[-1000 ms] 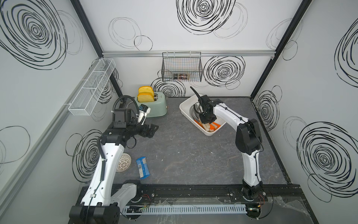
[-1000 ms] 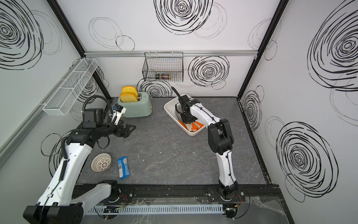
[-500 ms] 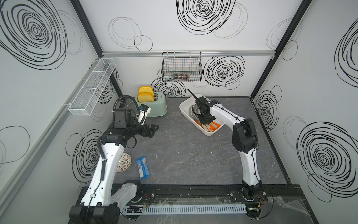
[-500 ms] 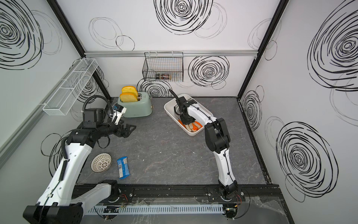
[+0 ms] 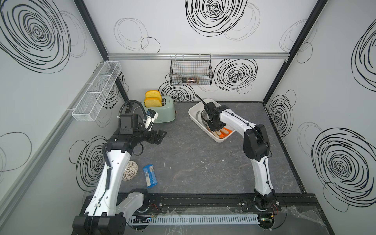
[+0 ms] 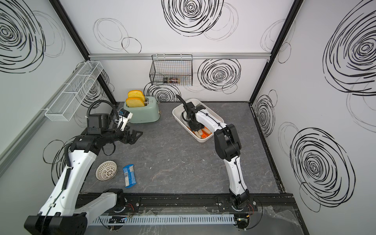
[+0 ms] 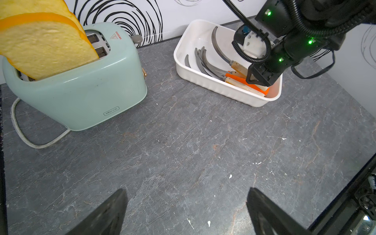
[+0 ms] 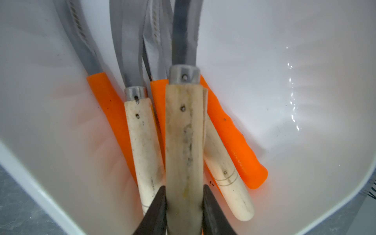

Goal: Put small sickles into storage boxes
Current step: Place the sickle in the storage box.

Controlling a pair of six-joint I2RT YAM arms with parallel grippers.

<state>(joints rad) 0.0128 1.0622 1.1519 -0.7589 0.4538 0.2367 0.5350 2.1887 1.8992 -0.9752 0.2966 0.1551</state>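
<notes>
Up front on the worktop (image 5: 193, 162), a blue packet (image 5: 150, 178) and a white mesh dome (image 5: 130, 170) lie close together. Just beyond, the left claw (image 7: 187, 191) hangs spread wide and empty. Farther back, the right claw (image 8: 184, 195) is down inside the tub (image 7: 203, 81), pinching a wooden-handled sickle (image 8: 184, 132) over the other sickles (image 7: 207, 63) piled there. Beside the tub stands the toaster (image 5: 162, 115), two bread slices (image 5: 152, 99) up; a wire basket (image 5: 191, 70) hangs on the back wall

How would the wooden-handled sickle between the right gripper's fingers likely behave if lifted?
The sickle probably stays stiff: metal blade, wooden handle. Held on the handle, well back from the blade, by the right gripper, it would likely tip blade-down. Its curved blade may snag the other sickles piled in the tub.
</notes>
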